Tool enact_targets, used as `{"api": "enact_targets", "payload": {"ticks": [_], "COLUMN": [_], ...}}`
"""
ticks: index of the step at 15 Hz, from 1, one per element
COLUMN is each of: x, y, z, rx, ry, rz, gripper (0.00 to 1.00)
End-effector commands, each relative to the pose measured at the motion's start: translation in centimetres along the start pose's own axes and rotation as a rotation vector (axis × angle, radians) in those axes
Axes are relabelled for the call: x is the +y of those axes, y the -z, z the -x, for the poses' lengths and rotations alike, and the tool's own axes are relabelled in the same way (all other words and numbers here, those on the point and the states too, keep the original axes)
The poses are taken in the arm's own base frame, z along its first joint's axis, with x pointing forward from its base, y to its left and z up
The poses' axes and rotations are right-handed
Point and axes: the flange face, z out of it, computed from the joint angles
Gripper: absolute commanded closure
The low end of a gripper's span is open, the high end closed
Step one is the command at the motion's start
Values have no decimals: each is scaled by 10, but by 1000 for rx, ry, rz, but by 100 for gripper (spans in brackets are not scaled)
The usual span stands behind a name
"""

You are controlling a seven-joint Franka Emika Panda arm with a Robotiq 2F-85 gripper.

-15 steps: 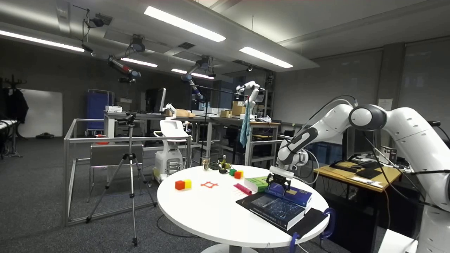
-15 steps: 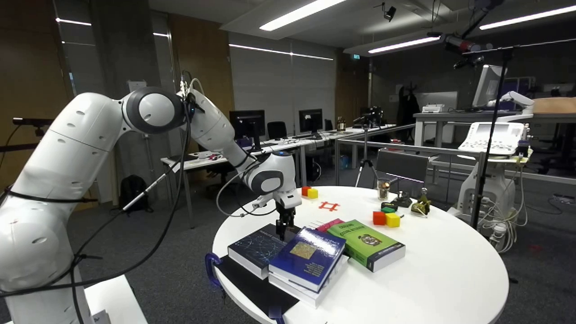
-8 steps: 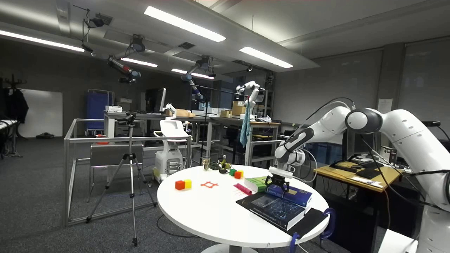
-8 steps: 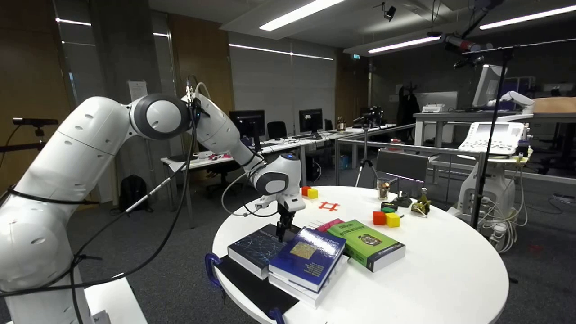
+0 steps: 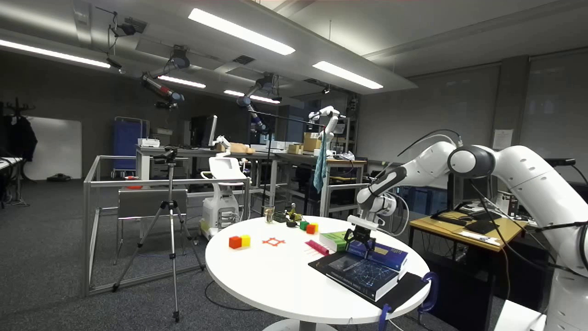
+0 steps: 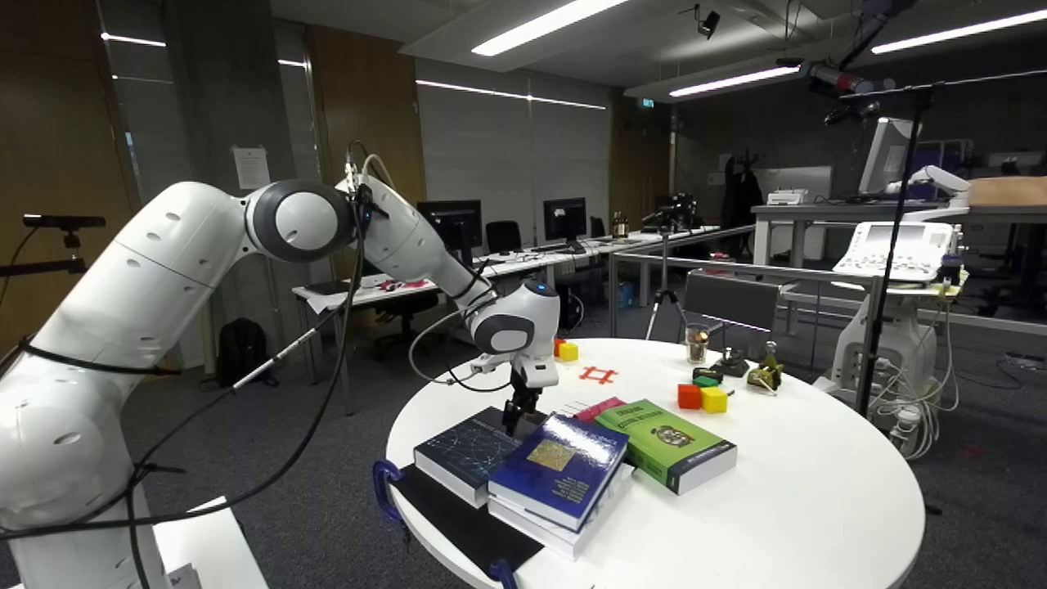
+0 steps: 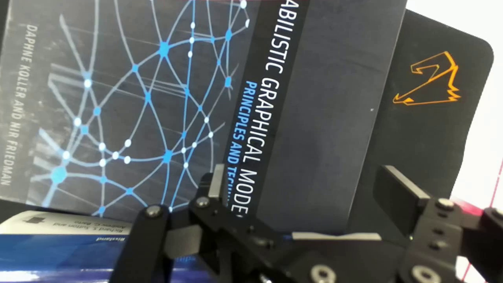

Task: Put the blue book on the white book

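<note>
The claw [image 7: 309, 179] is pointed downward with its jaws spread wide and nothing gripped; one finger is placed over the cover of the dark book [image 6: 468, 446], the other past that book's edge, over the black mat [image 6: 468, 519], and whether either tip touches cannot be told. Just beside the claw, at the bottom of the wrist view, the blue book [image 6: 560, 474] is found, laid flat on the white book [image 6: 536, 533] with some white bared along one side. Its long axis is set roughly along the line in which the jaws are parted, and the claw is placed near the end farther from the robot's base [image 5: 569, 299], so the spine is faced rather than straddled. By that lie, the placing is judged nearly finished, and a low push to set the blue book squarer on the white one is probably called for; by too hard a push, both books could be nudged. Farther out, the green book [image 6: 667, 442] is seen near the blue one, and toy blocks [image 6: 691, 397] are scattered across the round table [image 6: 802, 499].
</note>
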Motion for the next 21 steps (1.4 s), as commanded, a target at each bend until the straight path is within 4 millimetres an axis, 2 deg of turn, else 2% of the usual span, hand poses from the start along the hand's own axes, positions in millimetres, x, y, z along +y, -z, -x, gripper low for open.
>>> {"api": "enact_targets", "payload": {"ticks": [1,9,21], "x": [-9,-19,-24], "y": [6,-3,2], "z": [-13,-31,-42], "rx": [-47,-7,10], "ry": [-112,-356,-494], "rz": [-6,7,-19], "gripper": [0,0,0]}}
